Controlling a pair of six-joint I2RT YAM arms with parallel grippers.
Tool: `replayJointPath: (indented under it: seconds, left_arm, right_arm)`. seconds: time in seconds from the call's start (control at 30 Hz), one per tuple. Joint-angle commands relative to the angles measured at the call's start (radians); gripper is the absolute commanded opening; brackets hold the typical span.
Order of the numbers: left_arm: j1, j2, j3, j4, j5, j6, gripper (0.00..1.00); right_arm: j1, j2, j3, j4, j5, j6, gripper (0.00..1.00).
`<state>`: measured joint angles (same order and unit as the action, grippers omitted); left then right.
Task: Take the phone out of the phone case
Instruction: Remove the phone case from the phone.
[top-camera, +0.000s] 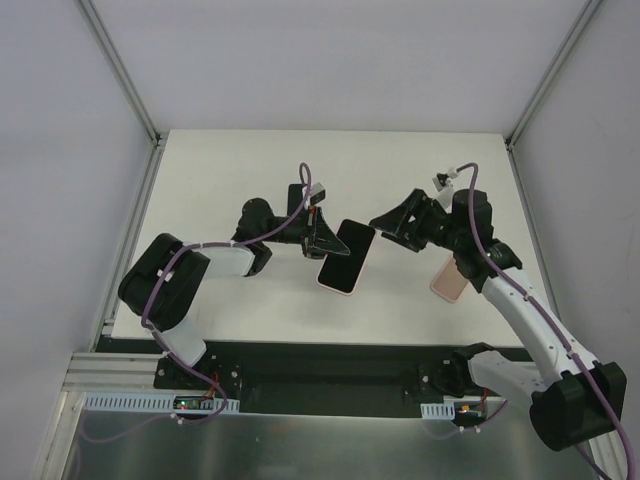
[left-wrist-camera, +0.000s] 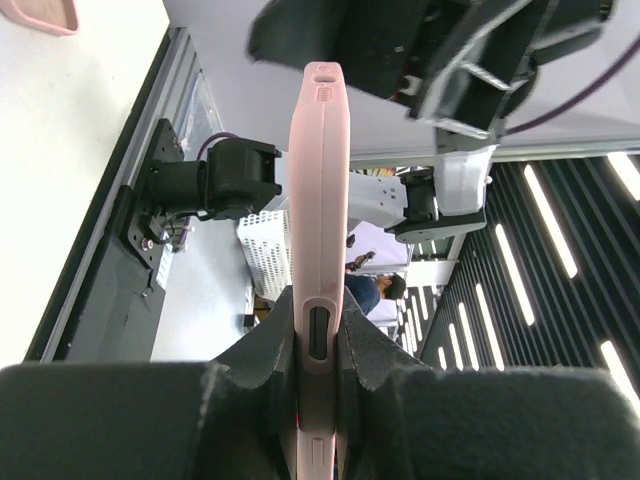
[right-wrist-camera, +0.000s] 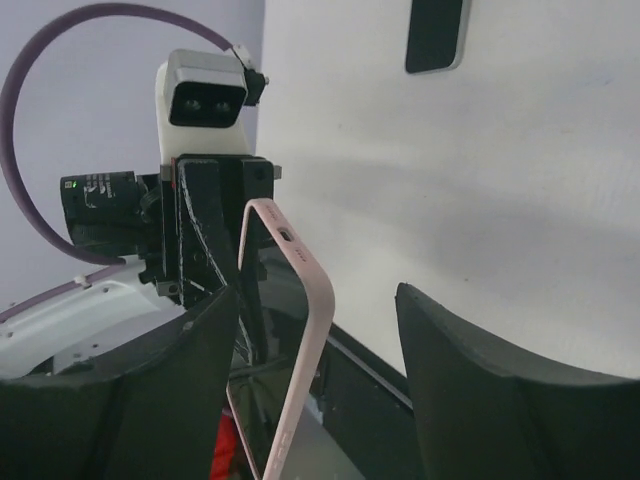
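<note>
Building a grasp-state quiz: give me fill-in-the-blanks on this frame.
The pink-cased black-screen phone is gripped by the ___ claw.
The right claw is ___, its fingers straddling the phone's edge.
A second pink rounded item lies on the white table beneath the ___ arm.
Missing: left; open; right.

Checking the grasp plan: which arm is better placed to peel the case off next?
Right. The right claw is open around the free end of the phone; the left claw is shut on the other end, likely needed just to hold it.
</note>
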<state>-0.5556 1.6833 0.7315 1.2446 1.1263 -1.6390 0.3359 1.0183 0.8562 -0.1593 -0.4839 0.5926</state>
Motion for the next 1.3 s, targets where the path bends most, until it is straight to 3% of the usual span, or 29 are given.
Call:
replayJointPath:
  seconds: [0.0, 0.17, 0.4, 0.63, 0.8, 0.93, 1.07, 1.17, 1.27]
  left_arm:
    - [0.000, -0.091, 0.063, 0.403, 0.026, 0.011, 0.00]
    - [-0.001, -0.119, 0.086, 0.400, 0.032, -0.002, 0.00]
    - [0.002, -0.163, 0.092, 0.371, 0.047, 0.010, 0.00]
    - [0.005, -0.162, 0.095, 0.358, 0.066, 0.018, 0.00]
    - [0.032, -0.132, 0.106, 0.361, 0.105, 0.019, 0.00]
    - [0.037, -0.108, 0.129, 0.374, 0.132, 0.016, 0.00]
    - [0.042, -0.100, 0.151, 0.374, 0.109, 0.039, 0.00]
    - [0.042, -0.099, 0.160, 0.375, 0.083, 0.054, 0.00]
    - [0.042, -0.097, 0.164, 0.377, 0.066, 0.057, 0.00]
  right_arm:
    - [-0.005, -0.007, -0.074, 0.271, -0.182, 0.196, 0.65]
    - [-0.006, -0.027, -0.101, 0.302, -0.196, 0.225, 0.55]
    - [-0.006, -0.052, -0.146, 0.504, -0.226, 0.328, 0.36]
    - [-0.006, -0.072, -0.140, 0.532, -0.232, 0.357, 0.01]
    - [-0.003, -0.081, -0.132, 0.619, -0.271, 0.433, 0.01]
    - [0.002, -0.041, -0.169, 0.947, -0.266, 0.717, 0.01]
    - [0.037, 0.040, -0.204, 1.333, -0.132, 0.978, 0.01]
    - [0.069, 0.101, -0.184, 1.492, -0.016, 1.084, 0.01]
    - [0.107, 0.140, -0.132, 1.511, 0.045, 1.092, 0.02]
